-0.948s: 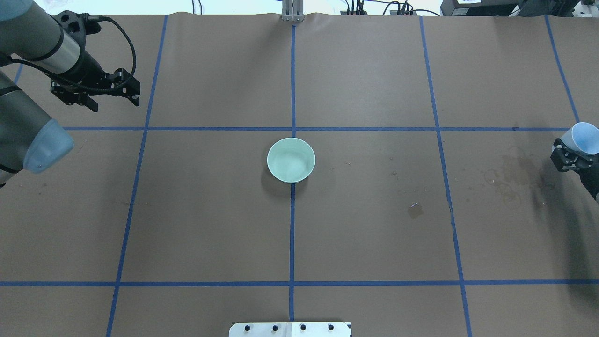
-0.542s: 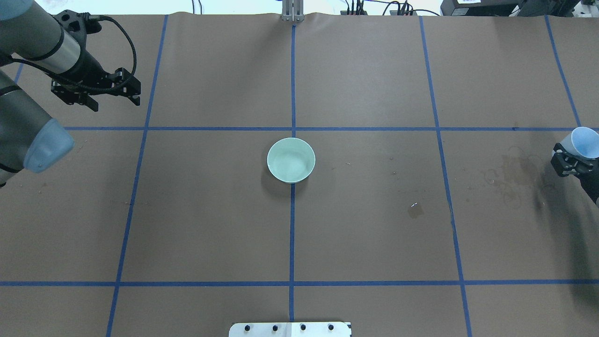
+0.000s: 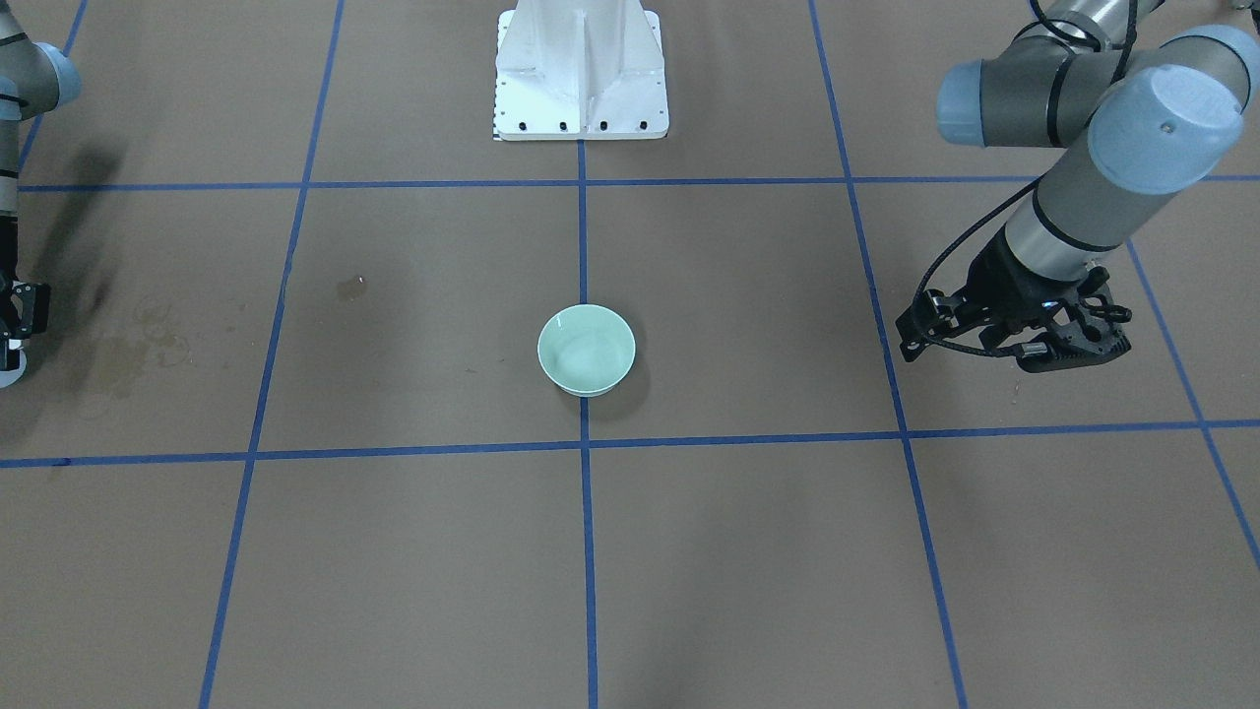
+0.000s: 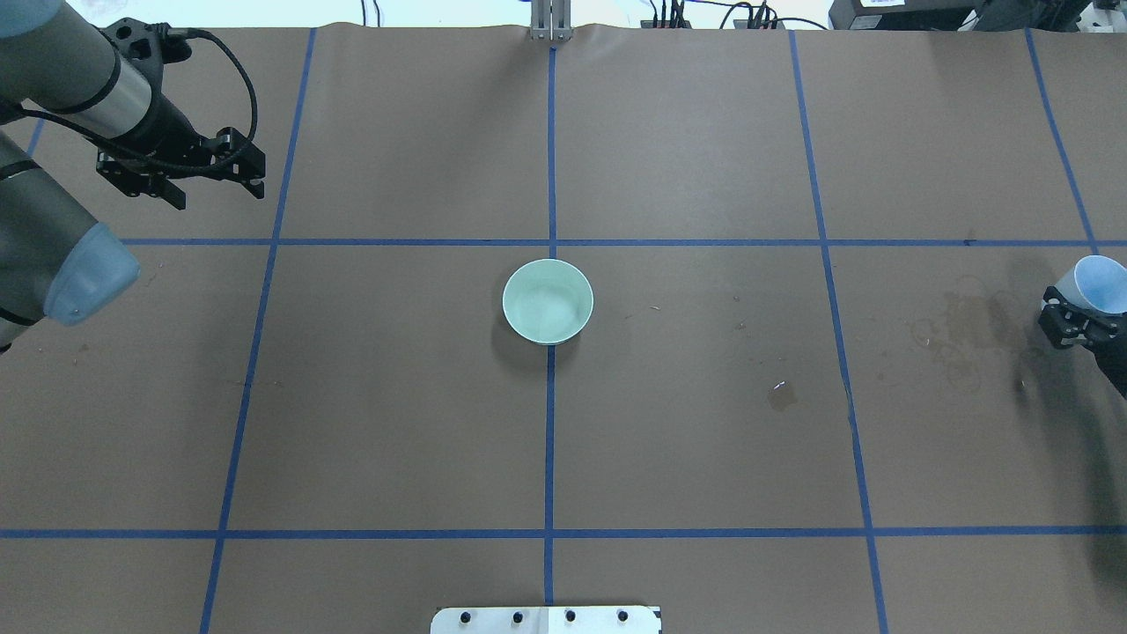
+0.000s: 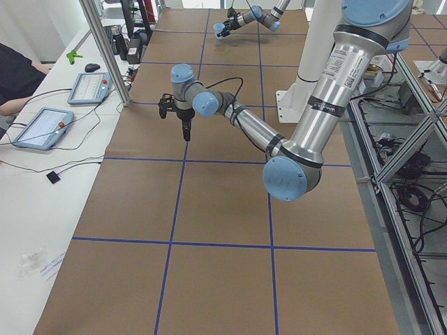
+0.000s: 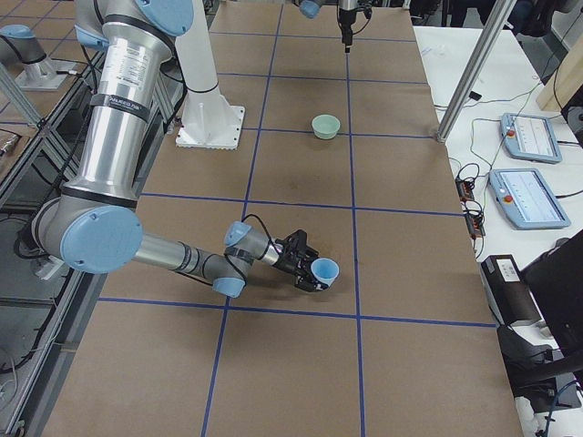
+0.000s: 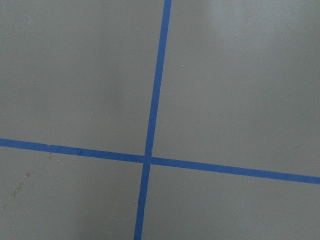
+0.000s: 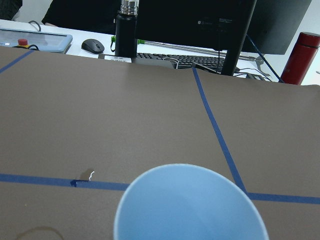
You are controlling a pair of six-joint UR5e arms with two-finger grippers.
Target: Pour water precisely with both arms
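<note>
Brown gridded table, green bowl, dried stains

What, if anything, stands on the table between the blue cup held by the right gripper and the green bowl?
Nothing visible does. Between the blue cup and the green bowl lie only flat marks on the brown paper: dried stains and a small wet spot.
</note>
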